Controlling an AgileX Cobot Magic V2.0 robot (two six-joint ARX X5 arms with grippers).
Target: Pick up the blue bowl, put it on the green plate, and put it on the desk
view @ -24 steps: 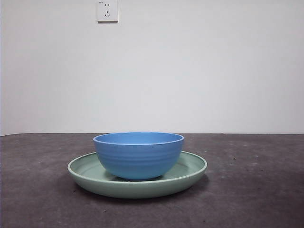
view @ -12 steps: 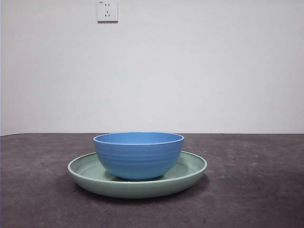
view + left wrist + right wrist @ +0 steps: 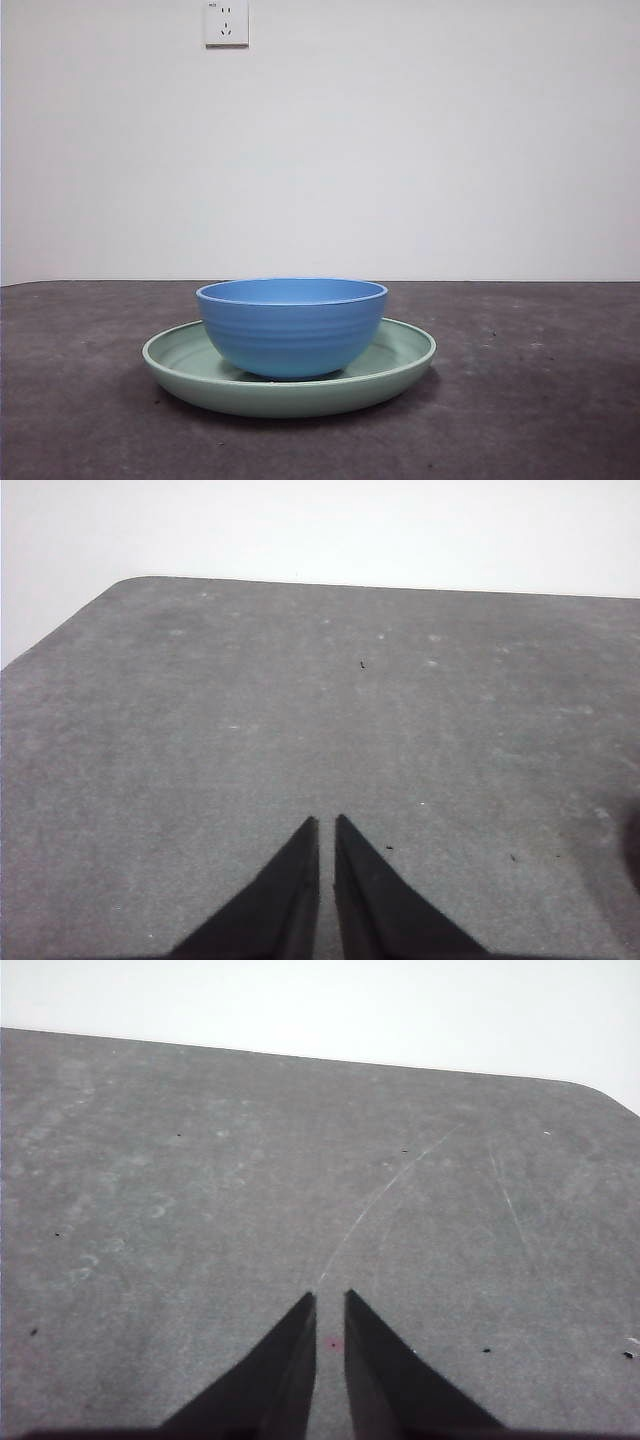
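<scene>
The blue bowl [image 3: 291, 325] stands upright inside the green plate [image 3: 405, 352], which rests on the desk [image 3: 540, 400] near the middle of the front view. Neither arm shows in the front view. My left gripper [image 3: 326, 823] is shut and empty over bare desk [image 3: 300, 700]. My right gripper [image 3: 329, 1300] is shut and empty over bare desk [image 3: 250, 1160]. Neither wrist view shows the bowl or the plate.
A white wall with a power socket [image 3: 226, 22] stands behind the desk. The desk's rounded far corners show in the left wrist view [image 3: 130, 583] and the right wrist view [image 3: 600, 1095]. A thin pale scratch [image 3: 385, 1195] marks the desk.
</scene>
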